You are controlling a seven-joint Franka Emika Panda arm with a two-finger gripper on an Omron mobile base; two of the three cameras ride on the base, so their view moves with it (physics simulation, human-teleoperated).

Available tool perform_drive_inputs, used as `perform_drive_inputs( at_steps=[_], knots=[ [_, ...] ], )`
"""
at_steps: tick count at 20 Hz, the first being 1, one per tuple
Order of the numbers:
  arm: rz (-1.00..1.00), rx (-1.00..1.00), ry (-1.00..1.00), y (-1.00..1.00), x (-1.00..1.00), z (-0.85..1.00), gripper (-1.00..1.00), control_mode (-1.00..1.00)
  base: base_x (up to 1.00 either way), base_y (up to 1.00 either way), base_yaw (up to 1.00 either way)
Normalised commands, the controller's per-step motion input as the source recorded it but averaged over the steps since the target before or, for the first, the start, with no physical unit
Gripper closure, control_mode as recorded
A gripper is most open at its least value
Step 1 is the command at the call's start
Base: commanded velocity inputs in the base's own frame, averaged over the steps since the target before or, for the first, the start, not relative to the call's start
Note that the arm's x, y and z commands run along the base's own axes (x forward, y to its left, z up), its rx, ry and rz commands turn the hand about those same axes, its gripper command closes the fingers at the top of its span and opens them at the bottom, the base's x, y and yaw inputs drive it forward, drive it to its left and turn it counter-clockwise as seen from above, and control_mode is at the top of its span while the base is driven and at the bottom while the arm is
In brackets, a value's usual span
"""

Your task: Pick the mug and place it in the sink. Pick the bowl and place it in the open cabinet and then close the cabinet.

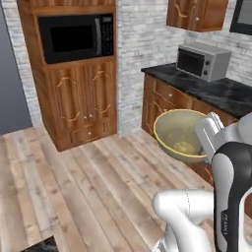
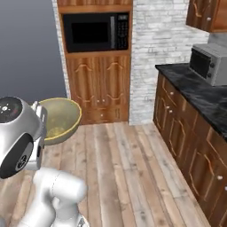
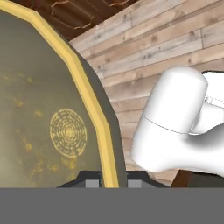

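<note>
The bowl (image 1: 178, 132) (image 2: 60, 116) is pale yellow at the rim and olive inside, with a round mark at its bottom (image 3: 68, 132). It hangs tilted on its side above the wooden floor. My gripper (image 3: 107, 180) is shut on the bowl's rim, one dark fingertip on each side of the yellow edge. In the base views the hand (image 1: 210, 132) (image 2: 39, 119) sits right at that rim. A reddish-brown wall cabinet (image 1: 197, 15) (image 2: 206, 15) hangs above the counter at the top right. The mug and the sink are out of view.
A black marble counter (image 1: 219, 91) (image 2: 199, 91) over low cupboards runs along the right, carrying a silver oven (image 1: 203, 60) (image 2: 208, 62). A tall wooden unit with a built-in black microwave (image 1: 76, 37) (image 2: 95, 32) stands ahead. Plank floor (image 1: 88, 187) lies between.
</note>
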Motion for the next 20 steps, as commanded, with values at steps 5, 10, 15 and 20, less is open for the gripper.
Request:
perform_drive_inputs(
  at_steps=[5, 10, 15, 20],
  knots=[
    [0.0, 0.0, 0.0, 0.0, 0.0, 0.0, 1.0, 1.0, -0.01, 0.0, -0.71],
    [0.0, 0.0, 0.0, 0.0, 0.0, 0.0, 1.0, 1.0, 0.0, 0.0, -0.67],
    [0.0, 0.0, 0.0, 0.0, 0.0, 0.0, 1.0, 1.0, 0.0, 0.0, -0.62],
    [0.0, 0.0, 0.0, 0.0, 0.0, 0.0, 1.0, 1.0, 0.0, 0.0, -0.59]
  ],
)
